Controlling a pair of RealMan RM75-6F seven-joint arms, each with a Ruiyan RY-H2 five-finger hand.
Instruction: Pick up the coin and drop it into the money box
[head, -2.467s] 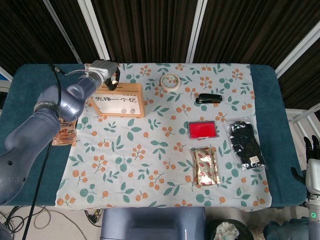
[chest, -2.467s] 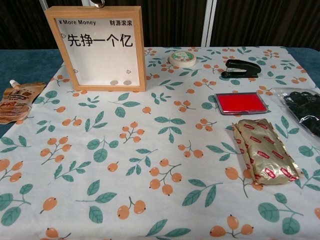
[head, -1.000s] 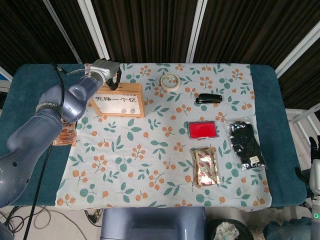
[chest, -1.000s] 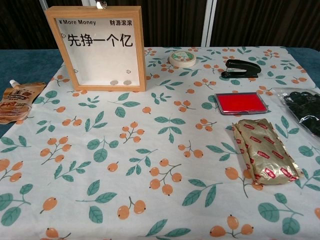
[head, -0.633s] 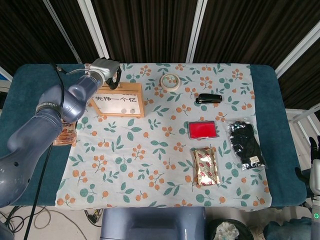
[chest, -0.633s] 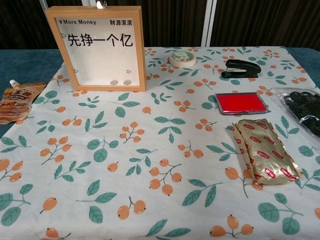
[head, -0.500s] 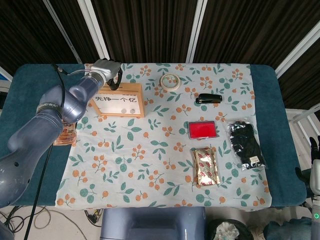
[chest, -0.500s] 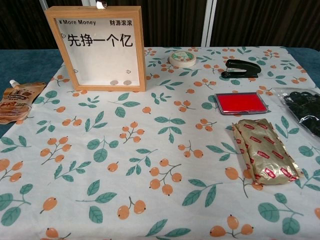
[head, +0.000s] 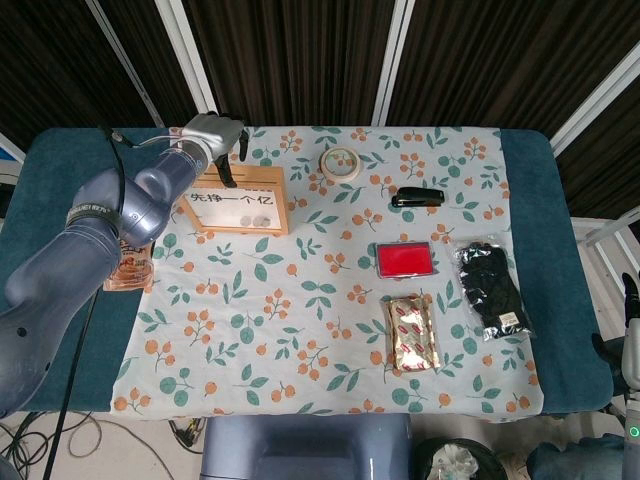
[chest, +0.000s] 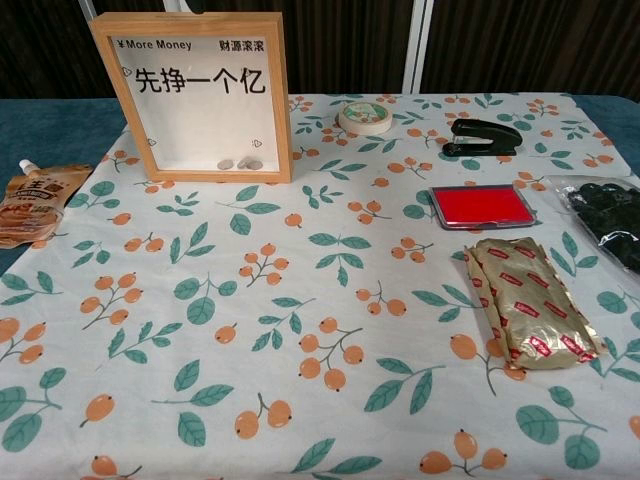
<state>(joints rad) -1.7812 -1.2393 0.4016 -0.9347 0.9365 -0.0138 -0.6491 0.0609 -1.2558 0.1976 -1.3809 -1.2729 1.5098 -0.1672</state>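
left hand (head: 222, 140): above money box (head: 238, 200) top edge, fingers apart, empty | right hand (head: 630, 345): table edge, grip unclear

The floral tablecloth (chest: 300, 300) carries one wooden-framed money box (chest: 195, 95) with three small round coins (chest: 240, 164) behind its clear front. Also present: one round tape roll (chest: 365, 118), one black stapler (chest: 484, 136), one red ink pad (chest: 482, 206), one gold foil packet (chest: 527, 300), one orange spouted pouch (chest: 35, 203) and one bag of black pieces (chest: 606, 220).

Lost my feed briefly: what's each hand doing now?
Left hand: open above the money box, holding nothing visible.
Right hand: cannot tell, only its edge shows.
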